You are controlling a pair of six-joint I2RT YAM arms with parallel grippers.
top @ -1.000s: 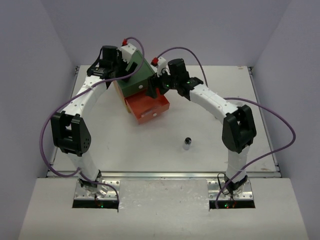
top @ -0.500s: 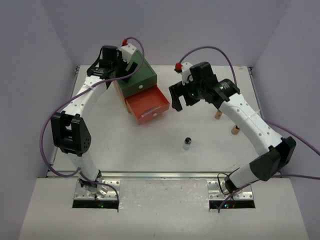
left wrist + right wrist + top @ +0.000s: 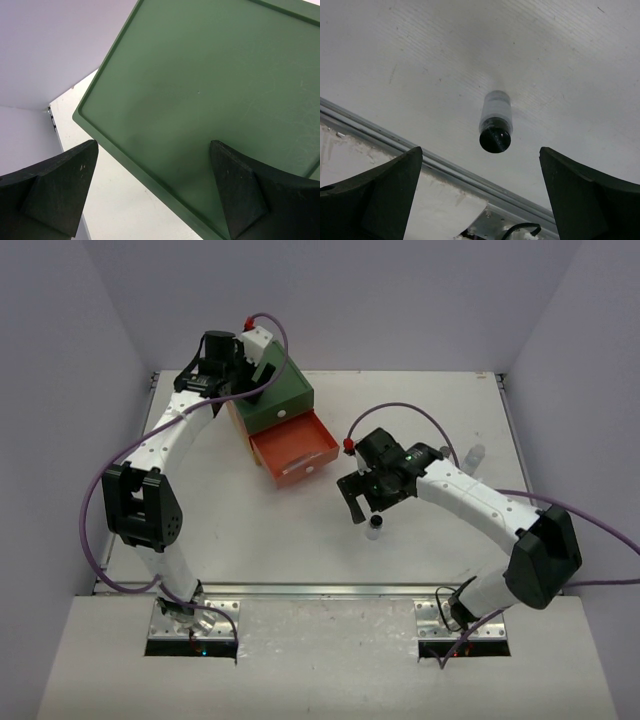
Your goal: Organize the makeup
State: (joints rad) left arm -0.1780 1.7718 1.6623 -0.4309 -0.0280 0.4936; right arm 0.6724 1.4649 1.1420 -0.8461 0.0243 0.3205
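I'm hanging my right pincer (image 3: 361,502) over the black-capped jar (image 3: 495,121), jaws spread wide & gripping nothing. In the wrist view my fingers (image 3: 382,197) are flanking the jar on both sides w/ clear gap, so I'm judging this as a line-up for a straddle grab, not a grip yet.

The jar is standing on the table (image 3: 250,550), toward the near edge, well apart from the drawer box (image 3: 283,400) & apart from everything else. It's upright: long axis vert., black cap pointing up at my wrist cam, clear body under it. Being that way up, it's offering me its round sides, so I'm expecting to come straight down & pinch across the body below the cap. It's narrow, so it may tip if one finger gets there first.

The orange drawer (image 3: 297,453) is sticking out open toward the jar, prob. the drop spot; can't tell what's inside. A small clear bottle (image 3: 476,453) is sitting far side of my right arm.

My left pincer (image 3: 152,147) is also gaping wide, empty, poised over the corner of the box's green top (image 3: 210,75), one finger past the edge, prob. to steady the box. Touching or not, I can't tell.
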